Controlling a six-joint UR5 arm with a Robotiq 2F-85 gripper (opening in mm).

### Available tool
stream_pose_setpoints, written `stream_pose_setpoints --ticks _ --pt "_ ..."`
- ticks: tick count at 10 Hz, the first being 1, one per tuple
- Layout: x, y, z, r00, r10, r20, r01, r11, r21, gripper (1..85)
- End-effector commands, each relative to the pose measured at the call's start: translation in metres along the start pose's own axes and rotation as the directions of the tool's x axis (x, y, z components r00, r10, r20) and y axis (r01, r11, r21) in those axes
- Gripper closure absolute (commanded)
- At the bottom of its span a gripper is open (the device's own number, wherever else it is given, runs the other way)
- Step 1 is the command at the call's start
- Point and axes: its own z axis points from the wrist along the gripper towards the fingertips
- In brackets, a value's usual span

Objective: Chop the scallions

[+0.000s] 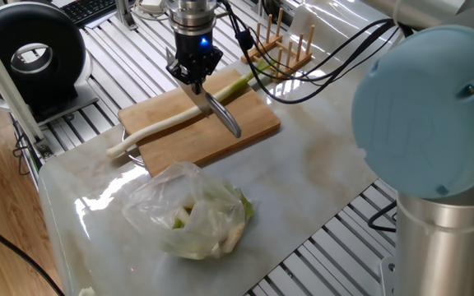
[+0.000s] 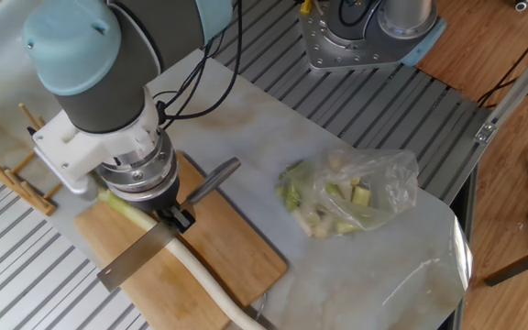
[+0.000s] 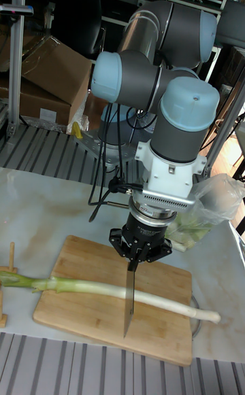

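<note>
The scallions are one long uncut stalk (image 1: 161, 124) lying along the wooden board (image 1: 189, 144), its white end past the board's near-left edge. The same stalk (image 3: 88, 287) crosses the board (image 3: 71, 320) in the tall view. My gripper (image 1: 194, 79) points down above the stalk's middle and is shut on a knife (image 2: 140, 257). The handle (image 2: 214, 178) sticks out toward the bag. The blade (image 3: 129, 300) lies across the stalk (image 2: 204, 280); whether it bites in cannot be told. The gripper also shows from the other side (image 2: 176, 218) and in the tall view (image 3: 139, 255).
A clear plastic bag (image 1: 192, 210) of pale green vegetable pieces lies on the marble slab in front of the board. A wooden peg rack (image 1: 282, 41) stands behind the board. A black round device (image 1: 31, 57) sits at the far left. Cables trail from the wrist.
</note>
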Motion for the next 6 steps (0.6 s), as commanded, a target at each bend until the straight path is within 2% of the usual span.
stream_pose_setpoints --ticks 1,2,6 --pt "-0.0069 0.0027 -0.0064 1.0 0.014 0.0 -0.014 1.0 -0.023 84.3" --pt "-0.0087 -0.0012 -0.007 1.0 0.002 -0.002 -0.002 1.0 -0.012 84.3" --pt "-0.009 0.0005 -0.0049 1.0 -0.021 -0.004 0.021 1.0 -0.018 84.3"
